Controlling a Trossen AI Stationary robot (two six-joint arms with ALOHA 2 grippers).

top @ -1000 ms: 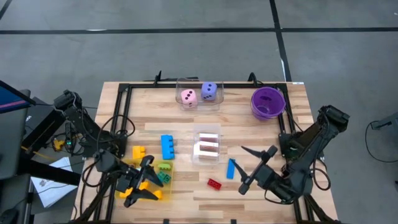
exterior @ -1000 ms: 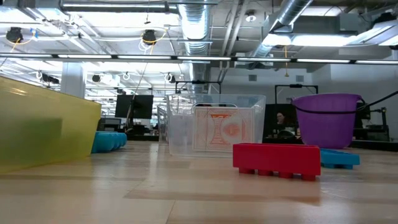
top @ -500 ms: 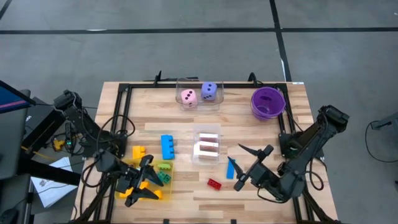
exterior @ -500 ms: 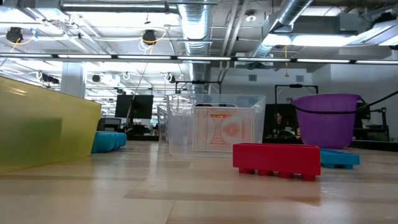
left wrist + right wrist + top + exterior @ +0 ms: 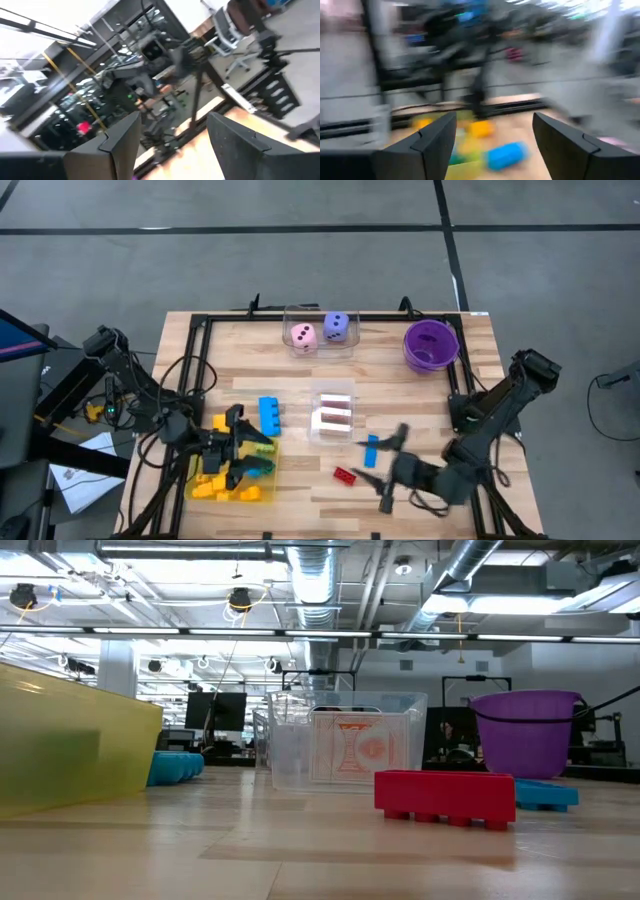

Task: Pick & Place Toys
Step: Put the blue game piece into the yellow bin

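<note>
Loose toys lie on the wooden table: a blue brick (image 5: pixel 269 416), a yellow brick (image 5: pixel 222 423), a slim blue piece (image 5: pixel 371 450) and a red brick (image 5: pixel 345 475), which the low view shows flat on the table (image 5: pixel 445 797). More toys fill the yellow tray (image 5: pixel 196 480). My left gripper (image 5: pixel 250 448) hovers open over the tray's far end, with nothing between its fingers (image 5: pixel 172 145). My right gripper (image 5: pixel 388 467), blurred, stands open just right of the red brick and partly over the blue piece, pointing toward the table's left; it is empty too (image 5: pixel 495 145).
A clear box (image 5: pixel 334 416) holding cards stands mid-table. Another clear box (image 5: pixel 320 345) at the far edge holds a pink die (image 5: pixel 303 336) and a purple die (image 5: pixel 338 327). A purple bowl (image 5: pixel 431 344) sits far right. Black frame rails edge the table.
My left gripper has swung toward the far edge and a little right, rolling as it went, and uncovered the toys in the tray. My right gripper has moved toward the table's left and near edge, sinking slightly and rolling. No toy has moved.
</note>
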